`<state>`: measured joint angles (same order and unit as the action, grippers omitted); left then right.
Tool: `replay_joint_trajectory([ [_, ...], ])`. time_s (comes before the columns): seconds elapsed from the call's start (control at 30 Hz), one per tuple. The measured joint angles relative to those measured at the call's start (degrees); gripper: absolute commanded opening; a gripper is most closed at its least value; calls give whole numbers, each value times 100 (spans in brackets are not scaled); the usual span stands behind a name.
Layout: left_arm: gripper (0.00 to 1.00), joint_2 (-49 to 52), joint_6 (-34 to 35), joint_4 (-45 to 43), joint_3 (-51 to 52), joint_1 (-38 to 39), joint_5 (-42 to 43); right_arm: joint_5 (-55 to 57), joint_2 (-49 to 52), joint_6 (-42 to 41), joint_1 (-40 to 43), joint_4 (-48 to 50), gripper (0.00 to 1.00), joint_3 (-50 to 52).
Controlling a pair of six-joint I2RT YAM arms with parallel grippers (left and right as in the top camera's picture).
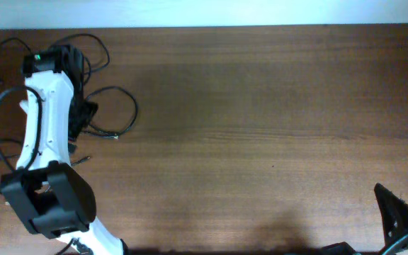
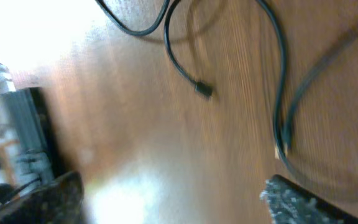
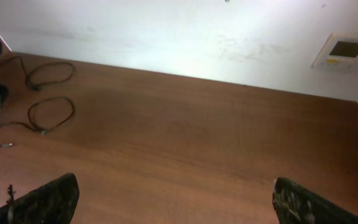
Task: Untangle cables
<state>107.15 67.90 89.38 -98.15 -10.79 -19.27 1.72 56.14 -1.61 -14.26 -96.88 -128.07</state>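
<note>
The three thin black flexible cables (image 1: 134, 106) are lying in loose overlapping loops at the far-left corner of the brown wooden tabletop (image 1: 261, 106). The loops are curling round and partly under the white left arm (image 1: 44, 120), so the overhead view isn't showing exactly where they're crossing. In the left wrist view one small dark plug end (image 2: 204, 90) is lying free on the wood. A second, metal-tipped plug end (image 2: 281, 149) is sitting near the right-hand finger. The left gripper (image 2: 169, 186) is moving fast, well above the strands, w/ fingers spread apart and nothing btwn them. The right gripper (image 3: 174, 183) is waiting at the near-right edge, well apart from the pile, also spread wide and holding nothing. Judging by this, the job is looking early: the left side is lining up a pick and no cord is separated yet. Next move prob. calls for closing on one strand near a free plug, then drawing it out sideways, away from the other loops. Risk is dragging the whole bundle along.
</note>
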Motion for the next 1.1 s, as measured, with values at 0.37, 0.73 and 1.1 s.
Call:
replay_joint_trajectory([
  [0.37,45,35,651,-3598,3230,-1047,-238,0,0,7,0,-9,99,4],
  [0.73,0,-50,-1823,-6367,3821,-1073,437,0,0,7,0,-7,99,4],
  [1.1,99,-1073,-3814,-4275,2052,-1062,1829,0,-2,7,0,-7,99,4],
])
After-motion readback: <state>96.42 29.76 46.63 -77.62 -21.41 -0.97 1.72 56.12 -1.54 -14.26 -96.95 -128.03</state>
